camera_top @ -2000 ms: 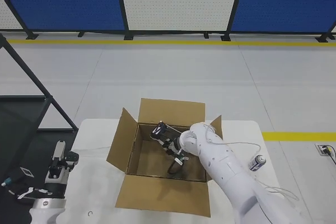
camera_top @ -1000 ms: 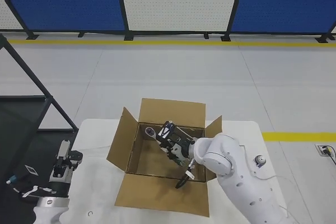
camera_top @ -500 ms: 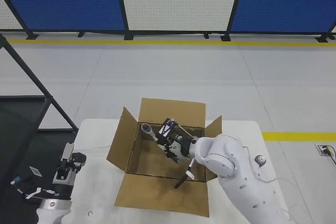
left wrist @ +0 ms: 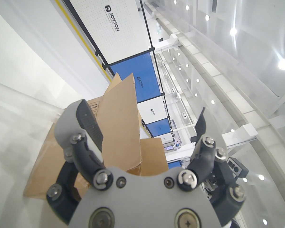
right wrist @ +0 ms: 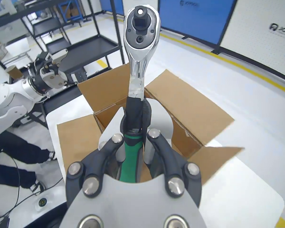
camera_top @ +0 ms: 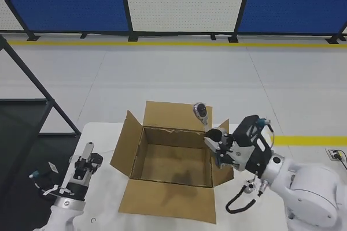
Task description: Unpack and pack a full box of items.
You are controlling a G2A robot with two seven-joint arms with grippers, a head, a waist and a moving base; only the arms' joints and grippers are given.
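Observation:
The open cardboard box (camera_top: 171,163) stands in the middle of the white table (camera_top: 104,136), flaps spread, its brown floor showing. My right gripper (camera_top: 215,140) is above the box's right flap, shut on the black and green handle of a ratchet wrench (camera_top: 201,111). In the right wrist view the wrench's chrome head (right wrist: 142,26) sticks up beyond the gripper (right wrist: 135,125), with the box (right wrist: 187,112) below. My left gripper (camera_top: 84,164) stands open left of the box, nothing between its fingers (left wrist: 89,124); a box flap (left wrist: 123,119) rises just beyond it.
A black shelf rack (camera_top: 23,112) stands off the table's left edge. Blue and white partition panels (camera_top: 179,14) line the far floor behind a yellow line. A black cable (camera_top: 241,202) hangs below the right arm near the box's front right corner.
The right gripper has lifted the ratchet wrench out of the box and carried it up and to the right, over the right flap. The left arm has shifted slightly toward the box.

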